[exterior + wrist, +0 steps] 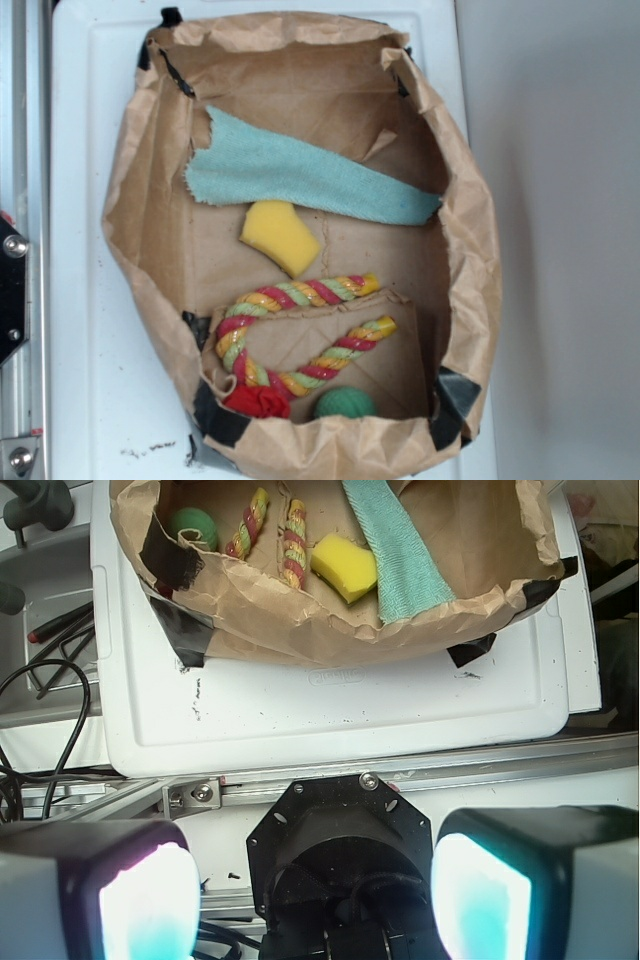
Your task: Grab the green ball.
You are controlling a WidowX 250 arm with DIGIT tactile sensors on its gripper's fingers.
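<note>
The green ball [345, 403] is a small teal-green ribbed ball lying in the near corner of a brown paper bag [140, 180], right beside a crumpled red cloth and a striped rope toy [300, 335]. In the wrist view the green ball [193, 526] shows at the top left, inside the paper bag [300, 615]. My gripper [315, 900] is open, its two fingers wide apart with nothing between them. It hangs over the robot's black base, well short of the bag and outside it. The exterior view does not show the gripper.
A yellow sponge [281, 235] and a flat light teal cloth [300, 175] lie deeper in the bag. The bag stands on a white lid [330, 710]. The bag's crumpled walls rise around everything. Black cables [50, 695] and a metal rail [480, 765] lie near the base.
</note>
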